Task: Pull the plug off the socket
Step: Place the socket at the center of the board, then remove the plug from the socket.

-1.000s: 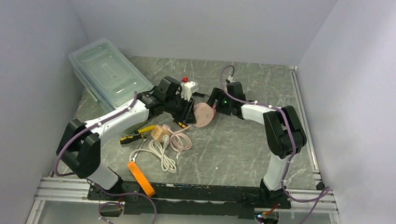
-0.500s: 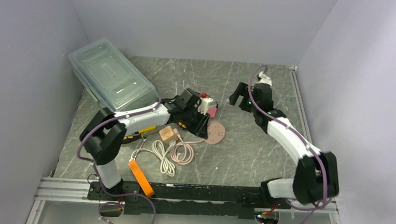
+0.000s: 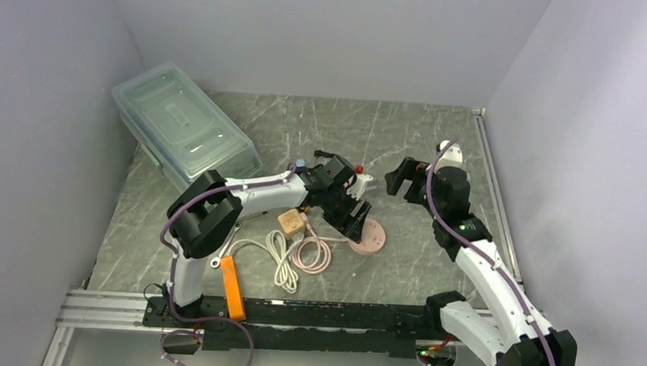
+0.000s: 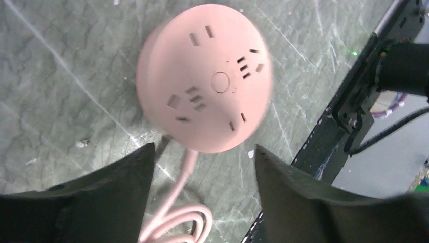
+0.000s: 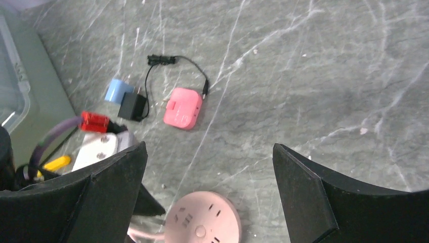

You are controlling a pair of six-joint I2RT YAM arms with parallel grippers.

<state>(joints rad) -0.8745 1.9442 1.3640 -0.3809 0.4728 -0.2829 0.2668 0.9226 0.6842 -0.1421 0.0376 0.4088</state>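
Note:
The round pink socket lies flat on the marble table, every slot in its face empty; it also shows in the top view and the right wrist view. Its pink cord runs back between my left fingers. My left gripper hovers open just behind the socket, holding nothing. A beige plug block with a white cable lies loose left of the socket. My right gripper is wide open and empty, raised to the right of the socket.
A small pink box, a black adapter and a blue piece lie behind the socket. A clear lidded bin stands at the back left. An orange tool lies near the front rail.
My left gripper carried the socket right and toward the front, then opened and let it down flat. My right arm swung away to the right, opening wider.

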